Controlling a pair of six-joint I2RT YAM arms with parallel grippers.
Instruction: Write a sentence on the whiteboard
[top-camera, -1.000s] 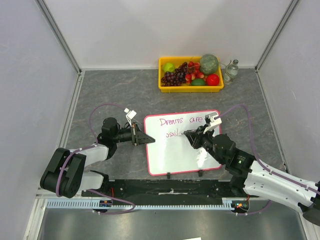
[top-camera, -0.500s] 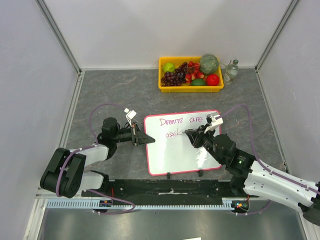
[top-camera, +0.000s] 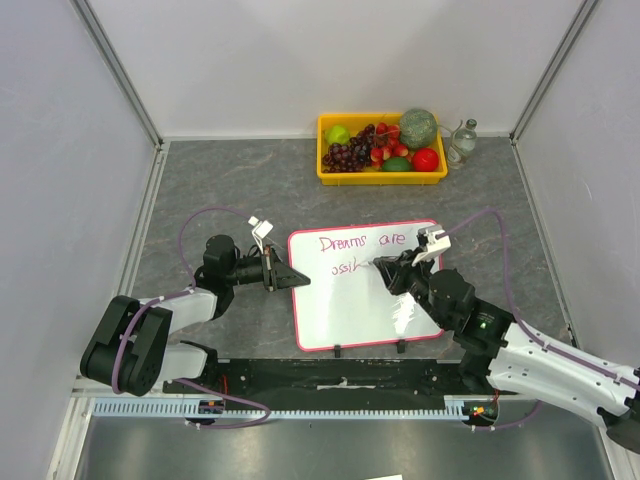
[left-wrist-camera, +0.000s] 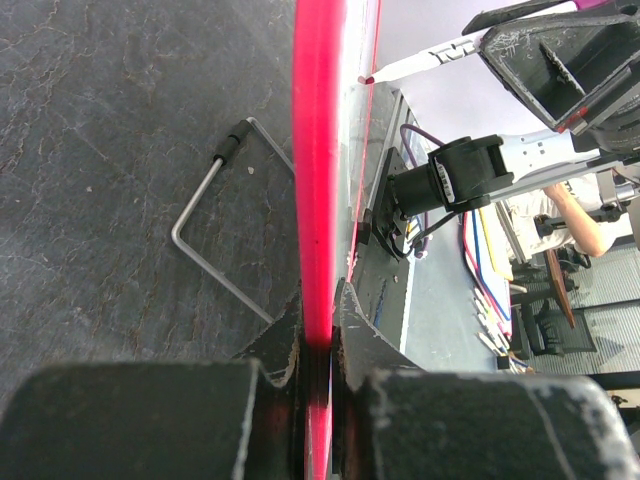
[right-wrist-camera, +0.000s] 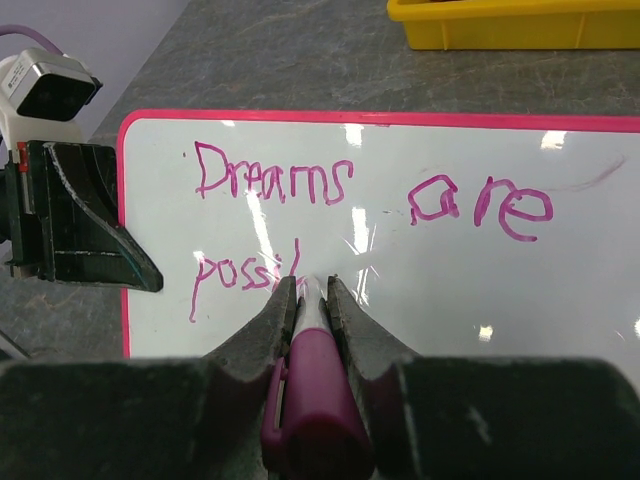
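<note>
magenta ink first: the sentence reads "Dreams are" on the top line, and below it "possi" plus one tall upstroke right at the pen tip. the letters are thin, a little wobbly and small against the glossy white, with light glare across them.

the whiteboard is propped up at a slant on the grey stone-look table, between the two arms. it has a pink-red rim and rounded corners, with two small black clips on its near edge.

the right gripper has its fingers pinched tight on a marker with a magenta body and a white nose. the tip is down on the board at the end of the second line. there's print on the barrel in the left wrist view, but it's too small to read.

the left gripper is clamped hard on the board's left edge, with the pink rim squeezed between its jaws.

at the far side, well apart from the board, a yellow tray holds fruit.
</note>
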